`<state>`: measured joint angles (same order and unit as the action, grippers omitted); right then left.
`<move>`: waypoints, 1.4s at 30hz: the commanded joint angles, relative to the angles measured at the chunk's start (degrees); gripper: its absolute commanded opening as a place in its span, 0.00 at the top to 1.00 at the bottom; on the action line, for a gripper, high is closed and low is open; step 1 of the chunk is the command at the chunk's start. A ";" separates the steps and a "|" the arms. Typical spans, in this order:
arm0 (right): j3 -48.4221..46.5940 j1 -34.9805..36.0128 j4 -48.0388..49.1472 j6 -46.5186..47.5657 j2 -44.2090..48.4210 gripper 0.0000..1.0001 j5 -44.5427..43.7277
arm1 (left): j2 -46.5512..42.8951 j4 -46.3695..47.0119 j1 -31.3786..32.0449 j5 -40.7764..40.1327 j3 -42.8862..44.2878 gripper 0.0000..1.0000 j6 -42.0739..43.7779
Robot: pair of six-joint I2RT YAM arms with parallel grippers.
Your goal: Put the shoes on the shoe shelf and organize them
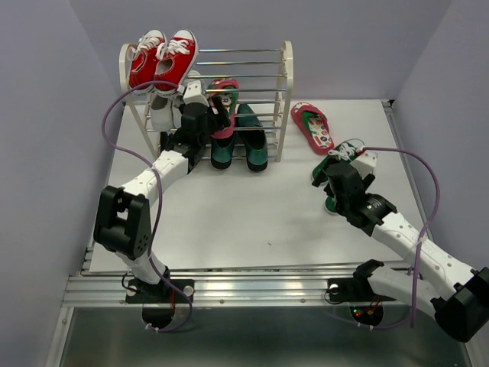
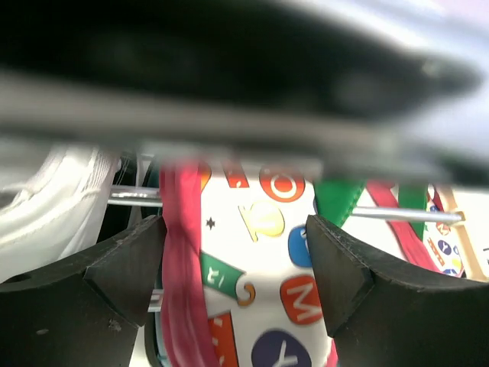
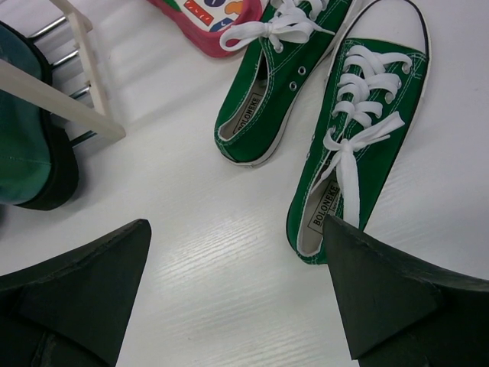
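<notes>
The shoe shelf stands at the back. A pink flip-flop lies tilted on its middle rods. My left gripper is right at it. In the left wrist view the patterned insole fills the gap between my spread fingers, which stand open around it over a chrome rod. The dark green loafers sit on the bottom tier. The second flip-flop lies on the table. My right gripper is open and empty above the table beside the green sneakers, which also show in the top view.
Red sneakers sit on the shelf's top tier and a white sneaker on the middle tier at the left. The right wrist view shows the shelf's cream leg, a loafer and the table flip-flop's edge.
</notes>
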<state>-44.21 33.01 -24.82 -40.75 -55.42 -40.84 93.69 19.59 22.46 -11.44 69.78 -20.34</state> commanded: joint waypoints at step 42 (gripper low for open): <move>-42.35 -31.87 19.82 43.03 -54.07 0.00 53.23 | -60.82 -25.22 15.69 -15.88 -38.58 0.01 -15.26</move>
<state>-80.84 0.51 -5.17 -2.90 -104.57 2.09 34.61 -4.32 37.87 -20.25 30.48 -35.09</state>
